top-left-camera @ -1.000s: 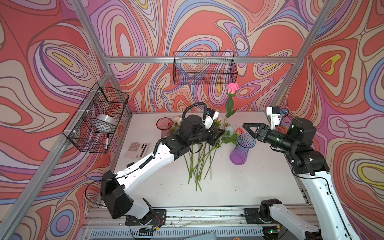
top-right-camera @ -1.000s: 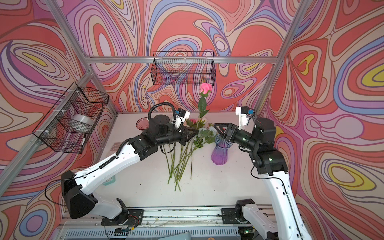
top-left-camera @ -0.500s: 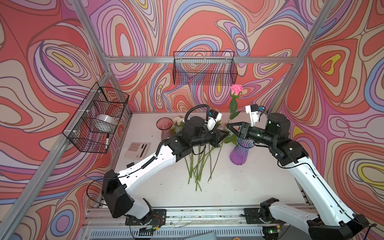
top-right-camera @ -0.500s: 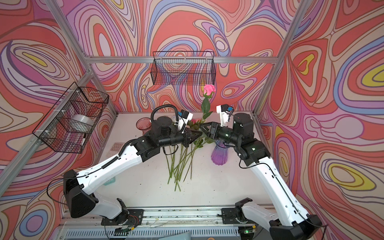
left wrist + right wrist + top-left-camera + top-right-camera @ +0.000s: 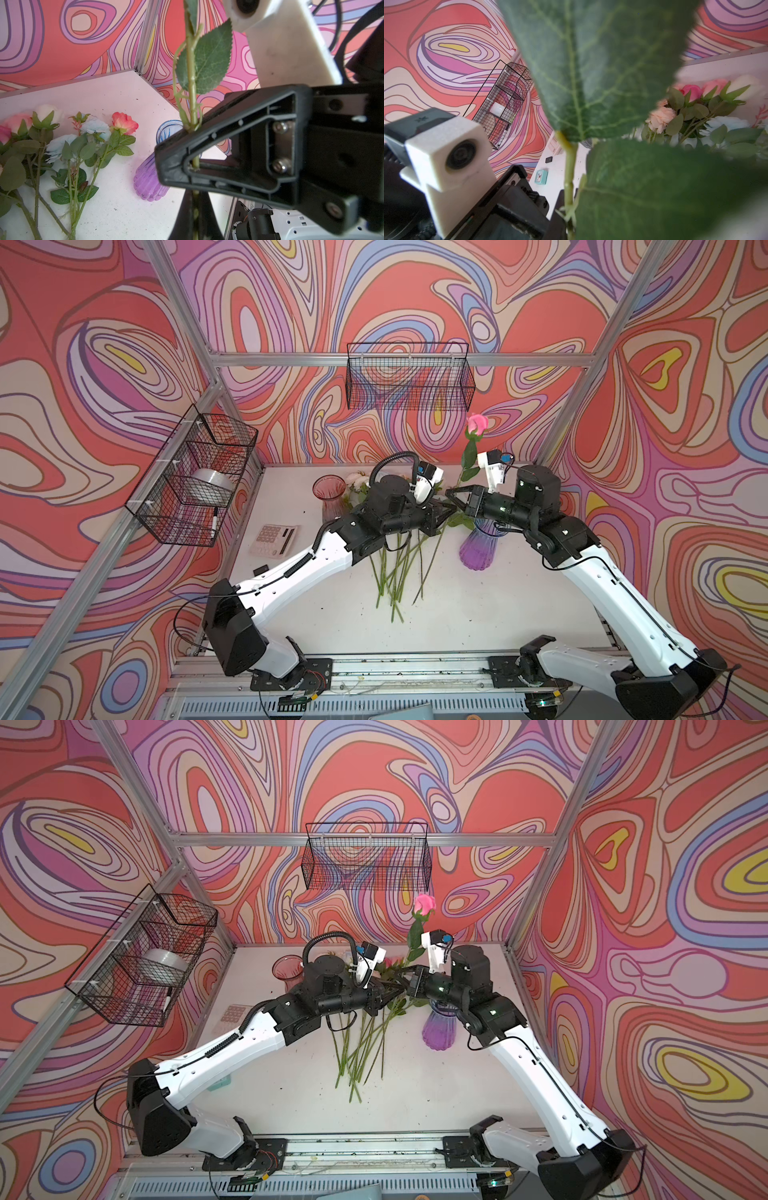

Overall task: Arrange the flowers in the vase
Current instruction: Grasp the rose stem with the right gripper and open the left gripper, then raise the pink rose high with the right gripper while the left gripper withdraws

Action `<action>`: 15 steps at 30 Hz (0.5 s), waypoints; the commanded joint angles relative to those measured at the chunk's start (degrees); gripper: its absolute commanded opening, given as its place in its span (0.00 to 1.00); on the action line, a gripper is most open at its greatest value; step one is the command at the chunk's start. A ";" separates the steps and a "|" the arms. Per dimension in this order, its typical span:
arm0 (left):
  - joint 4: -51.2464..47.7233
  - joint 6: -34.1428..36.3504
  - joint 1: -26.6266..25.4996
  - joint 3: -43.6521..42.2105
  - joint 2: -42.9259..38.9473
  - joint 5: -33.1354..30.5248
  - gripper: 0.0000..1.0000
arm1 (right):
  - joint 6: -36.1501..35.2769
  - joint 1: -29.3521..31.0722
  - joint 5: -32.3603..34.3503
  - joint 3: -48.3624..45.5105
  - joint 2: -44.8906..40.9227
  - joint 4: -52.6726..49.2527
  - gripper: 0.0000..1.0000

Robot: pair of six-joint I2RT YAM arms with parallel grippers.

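Left wrist view: pink rose (image 5: 192,83) stands upright, clear of the tabletop (image 5: 478,614), its stem pinched at two places. Right tool (image 5: 452,494) is clenched on the stem just under the leaves. Left tool (image 5: 444,511) is clenched on the same stem just below it.

In both top views the bloom sits at 12 o'clock from the grips. Purple vase (image 5: 478,547) is at 5 o'clock, near, upright, its mouth partly hidden. Remaining flowers (image 5: 399,568) lie in a loose sheaf on the tabletop at 7 o'clock. Red vase (image 5: 328,497) is at 9 o'clock.

Step, as I read it: handover of one rose, probably left to right. Next move likely calls for the left tool to let go. The right would then swing the stem end over the purple vase mouth and lower it without snagging leaves.
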 commanded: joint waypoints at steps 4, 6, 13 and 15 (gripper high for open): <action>2.06 0.00 -0.30 -3.12 -4.15 -3.32 0.53 | -2.10 0.77 5.12 1.49 -0.65 -0.10 0.06; 0.91 1.12 -0.26 -4.40 -6.25 -5.47 0.60 | -3.46 0.79 7.93 3.29 -0.12 -1.45 0.05; -2.81 4.37 0.71 -12.49 -18.03 -14.54 0.75 | -11.41 0.75 21.56 14.74 3.53 -9.64 0.05; -3.49 4.67 0.94 -15.26 -21.45 -16.31 0.76 | -13.99 0.77 26.17 19.88 5.14 -12.54 0.05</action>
